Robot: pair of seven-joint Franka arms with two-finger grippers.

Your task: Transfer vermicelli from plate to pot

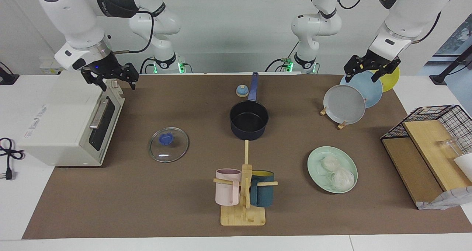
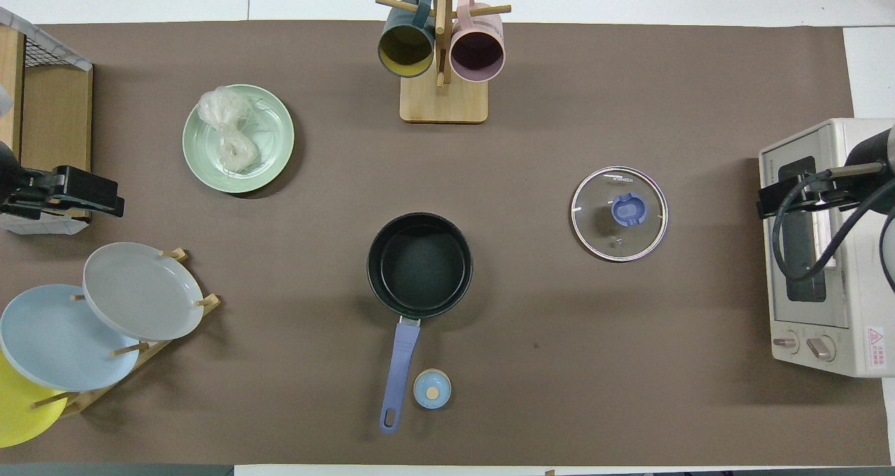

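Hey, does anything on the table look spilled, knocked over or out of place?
Nothing stands out. The vermicelli sits on the plate, the pot stands upright and empty, its glass lid lies flat beside it. Both pincers hang apart from them.

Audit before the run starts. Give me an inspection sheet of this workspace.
Surface: brown mat on a white table.
Job's things: vermicelli on the plate; pot empty, uncovered.
Clutter: glass lid, mug rack, plate rack, toaster oven, wire basket, small blue timer.
Grippers: left tool near the plate rack, right tool over the toaster oven; both open, empty.
Cables: black cord beside the toaster oven.
Surroundings: white wall.
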